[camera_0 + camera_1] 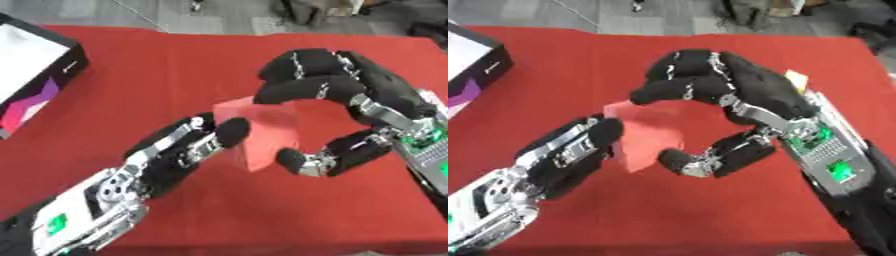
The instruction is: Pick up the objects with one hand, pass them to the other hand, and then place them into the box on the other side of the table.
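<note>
Nearest the camera, at the lower left, the left hand (188,145) rises from a silver, jointed wrist with a small green patch, its black fingers padded and rounded at the tips. Its fingers are curled, and one fingertip (233,132) presses the left face of the red block (262,135). That block is a smooth, matte, boxy solid with flat faces and crisp edges, close in colour to the cloth under it, and it sits held between the two hands above the middle of the counter (175,75). On its other side the right hand (745,105) arches over it, black padded fingers hooked across the top edge and the thumb (710,155) closing in from below against the lower right face, so both hands grip the block at once. Green circuit boards show on the right wrist. Farther off, red cloth covers the counter, and a black box (35,75) with a white inside and purple-pink marking sits at the far left edge.
</note>
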